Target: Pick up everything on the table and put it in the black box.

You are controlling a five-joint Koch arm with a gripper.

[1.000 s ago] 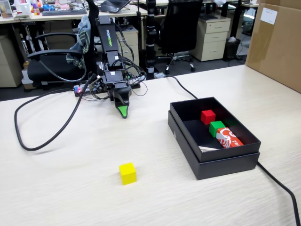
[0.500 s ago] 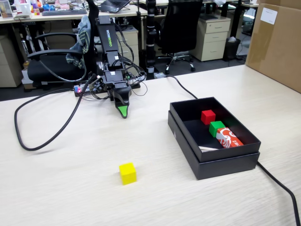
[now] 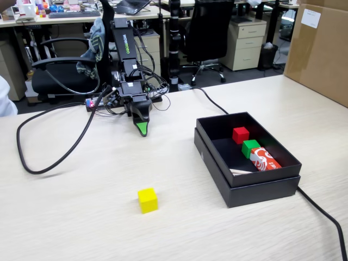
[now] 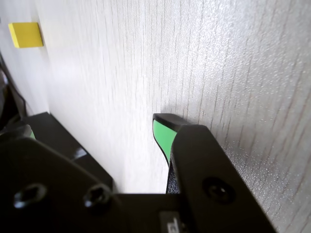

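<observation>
Yellow cube [image 3: 147, 199] on table, end effector [image 3: 142, 129] jaws open.

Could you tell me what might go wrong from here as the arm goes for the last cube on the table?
1. The yellow cube lies well away from the gripper, so reaching it may call for a long stretch.
2. The black box has raised walls; a low carry could clip the rim.
3. The black cable loops over the table beside the arm and might snag.
</observation>
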